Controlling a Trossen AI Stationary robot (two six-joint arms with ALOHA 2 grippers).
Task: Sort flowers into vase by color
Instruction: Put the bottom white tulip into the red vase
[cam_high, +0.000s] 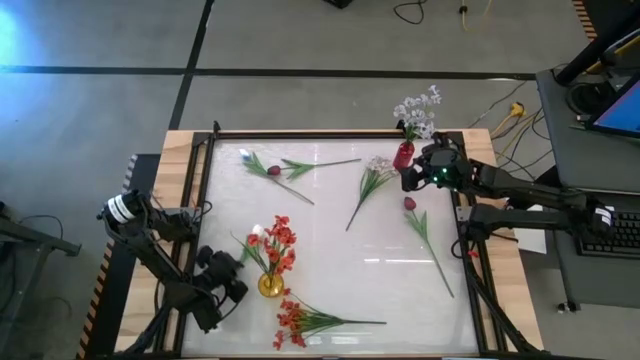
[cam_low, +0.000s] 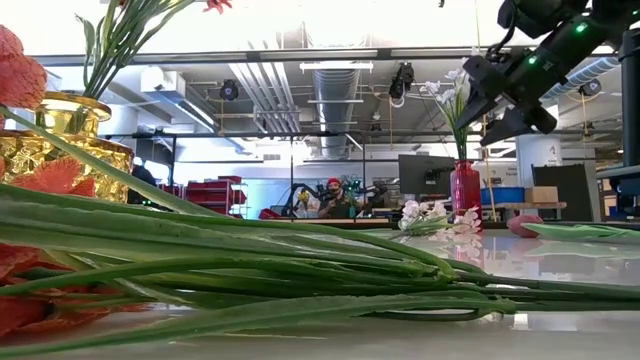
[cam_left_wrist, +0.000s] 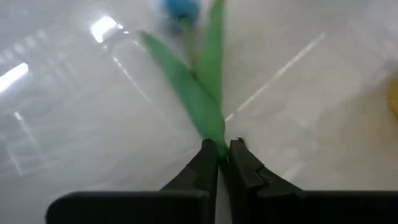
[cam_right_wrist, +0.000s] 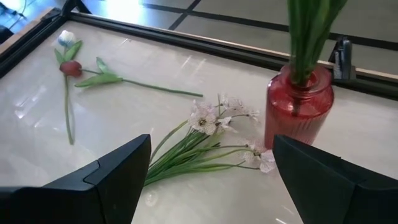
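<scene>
**Inspector:** Presently, which step is in hand?

**Assessor:** A pick-up on the left side. The left gripper (cam_left_wrist: 222, 148) is pinched fully together on a green-stemmed flower (cam_left_wrist: 198, 93), low on its stalk where the leaves meet. The bud at the far end is blurred but plainly blue.

**Inspector:** Where does that flower lie relative to the pincer?

**Assessor:** It runs straight out ahead of the fingertips over the white table (cam_high: 400, 290). Whether it is clear of the surface cannot be told. The gold vase (cam_high: 270, 287), already holding red-orange blossoms, stands just beside this gripper.

**Inspector:** And the other arm?

**Assessor:** The right gripper (cam_right_wrist: 211, 138) hovers by the red vase (cam_right_wrist: 298, 109) with its fingers spread wide and nothing between them. A white blossom spray (cam_right_wrist: 214, 118) lies on the table directly ahead of it.

**Inspector:** What does the next move call for?

**Assessor:** In my judgement, a lift, turning the stalk end downward, and choosing the vase that matches the bud. The stalk is thin and gripped low, so the head may swing.

**Inspector:** Outstanding items?

**Assessor:** A red-orange spray (cam_high: 295, 322) and a maroon tulip (cam_high: 410, 203) among others lie unsorted.
</scene>
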